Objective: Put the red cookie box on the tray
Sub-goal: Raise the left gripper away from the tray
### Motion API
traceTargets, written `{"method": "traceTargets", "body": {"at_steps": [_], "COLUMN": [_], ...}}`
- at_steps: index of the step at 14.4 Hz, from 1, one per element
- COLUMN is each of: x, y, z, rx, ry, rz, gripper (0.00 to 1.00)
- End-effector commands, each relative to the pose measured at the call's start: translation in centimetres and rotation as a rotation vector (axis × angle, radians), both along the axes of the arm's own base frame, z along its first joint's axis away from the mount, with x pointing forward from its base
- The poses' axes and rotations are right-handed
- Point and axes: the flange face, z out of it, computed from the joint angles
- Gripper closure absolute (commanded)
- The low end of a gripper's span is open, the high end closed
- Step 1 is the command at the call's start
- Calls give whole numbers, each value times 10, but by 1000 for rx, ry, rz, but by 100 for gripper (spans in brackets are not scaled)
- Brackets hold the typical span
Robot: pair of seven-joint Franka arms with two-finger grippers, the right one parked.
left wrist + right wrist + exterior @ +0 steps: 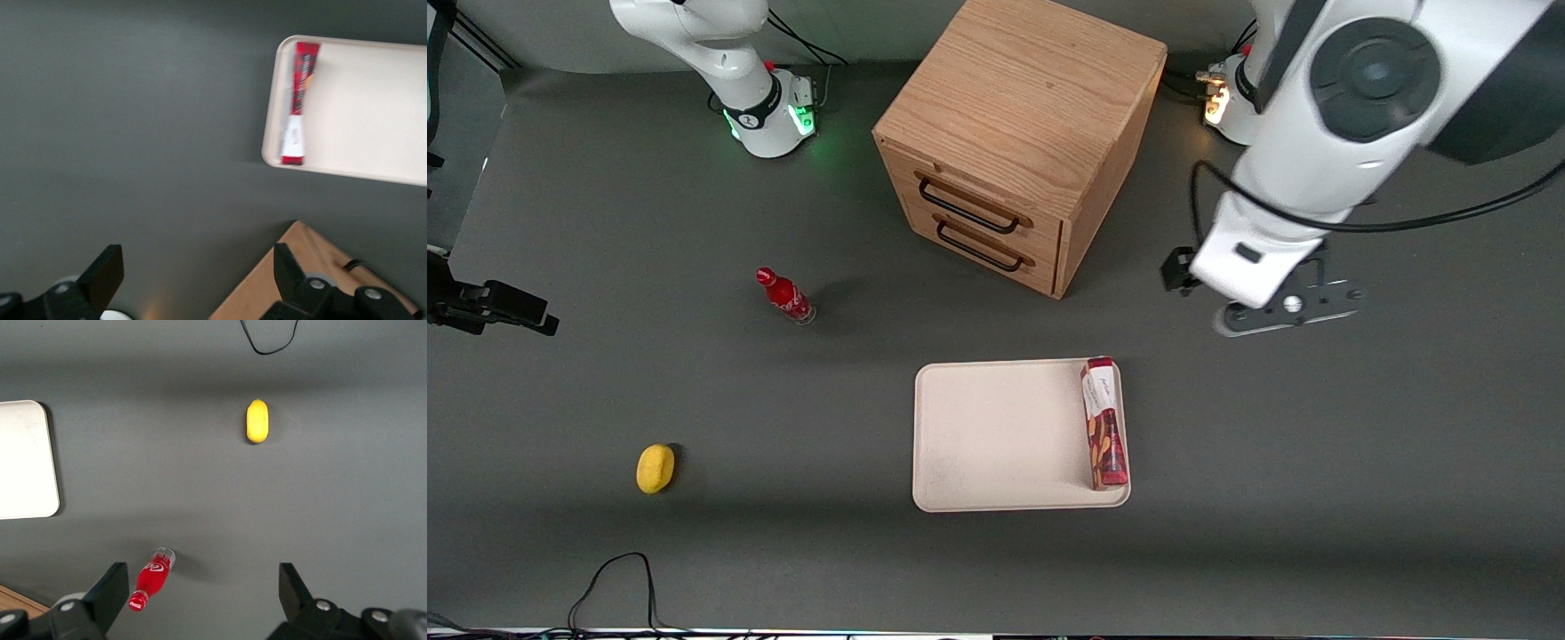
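While the gripper (1285,307) hangs high above bare table toward the working arm's end, the red cookie box (1104,423) lies flat on the tray (996,436) along one short rim. From the left wrist, the fingers (103,273) spread wide, empty, with box (298,101) inside tray (373,107).

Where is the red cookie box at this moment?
The red cookie box lies in the tray, along its short rim toward the working arm's end. The open gripper is apart from it, over bare table beside the wooden cabinet.
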Motion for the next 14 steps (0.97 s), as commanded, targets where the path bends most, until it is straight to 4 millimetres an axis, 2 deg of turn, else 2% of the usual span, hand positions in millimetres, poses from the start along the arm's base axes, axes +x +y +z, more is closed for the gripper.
{"method": "traceTargets", "body": {"at_steps": [1, 5, 7, 12, 14], "x": [-23, -26, -26, -39, -37], "y": [78, 173, 209, 227, 235], "z": [-2, -6, -9, -26, -26], "rx": [8, -44, -71, -60, -64], "ry": [24, 34, 35, -32, -36], "rz": [-54, -111, -118, -92, -80], "gripper": [0, 0, 0, 0, 0]}}
